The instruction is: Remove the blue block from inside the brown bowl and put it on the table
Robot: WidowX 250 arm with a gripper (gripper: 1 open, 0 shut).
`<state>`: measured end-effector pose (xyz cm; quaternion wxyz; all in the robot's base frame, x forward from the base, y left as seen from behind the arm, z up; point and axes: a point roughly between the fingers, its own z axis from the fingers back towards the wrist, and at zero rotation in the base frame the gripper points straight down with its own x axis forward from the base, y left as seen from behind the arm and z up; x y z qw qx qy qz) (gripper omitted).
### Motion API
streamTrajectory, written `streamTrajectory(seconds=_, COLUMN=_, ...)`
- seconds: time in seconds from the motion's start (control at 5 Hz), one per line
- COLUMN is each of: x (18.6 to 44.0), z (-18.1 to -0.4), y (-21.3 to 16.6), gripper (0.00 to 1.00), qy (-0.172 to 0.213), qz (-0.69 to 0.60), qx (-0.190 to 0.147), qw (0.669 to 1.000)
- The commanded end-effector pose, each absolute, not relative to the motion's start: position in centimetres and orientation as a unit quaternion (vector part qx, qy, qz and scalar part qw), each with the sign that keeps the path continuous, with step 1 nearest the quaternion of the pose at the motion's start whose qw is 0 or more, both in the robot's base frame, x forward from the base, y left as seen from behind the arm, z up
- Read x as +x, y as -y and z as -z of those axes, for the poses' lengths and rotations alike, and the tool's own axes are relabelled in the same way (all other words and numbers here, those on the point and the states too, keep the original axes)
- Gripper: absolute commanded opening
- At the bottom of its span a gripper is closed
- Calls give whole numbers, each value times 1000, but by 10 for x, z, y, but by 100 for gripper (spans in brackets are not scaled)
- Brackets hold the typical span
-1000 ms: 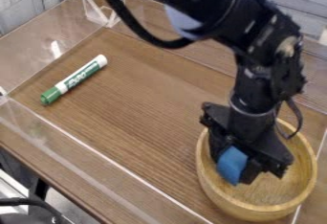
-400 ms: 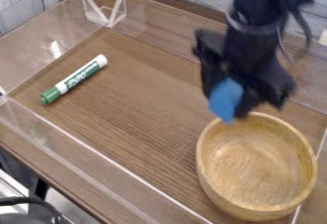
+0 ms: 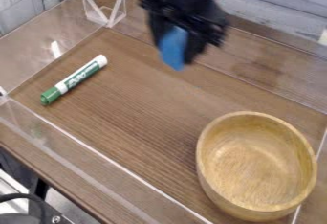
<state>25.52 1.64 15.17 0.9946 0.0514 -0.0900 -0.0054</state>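
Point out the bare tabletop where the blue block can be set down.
Widest bare patch: table between marker pen and brown bowl. Also free: the strip behind the bowl. The gripper holds the blue block above it. Tighter beside the acrylic walls.

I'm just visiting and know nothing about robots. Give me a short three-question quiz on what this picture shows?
1. True or false: the blue block lies inside the brown bowl.
2. What holds the block? A) the end effector B) the table C) the bowl
3. Fill in: the green-and-white marker pen lies on the ____.

Key: 1 false; the bowl is empty. 2 A; shut on the block, above the table. 3 table.
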Motion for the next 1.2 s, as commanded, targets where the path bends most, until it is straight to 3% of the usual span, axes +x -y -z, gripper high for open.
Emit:
streamTrajectory(seconds=0.0, x=261, z=-161, y=-41, gripper=0, qy=125, qz=-15, qx=49, qw=991)
streamTrajectory(seconds=0.2, x=254, z=-154, y=-42, gripper=0, qy=125, qz=-19, qx=51, qw=991)
streamTrajectory(seconds=1.0, x=266, z=-114, y=-59, gripper=0, qy=105, qz=-22, qx=94, qw=990)
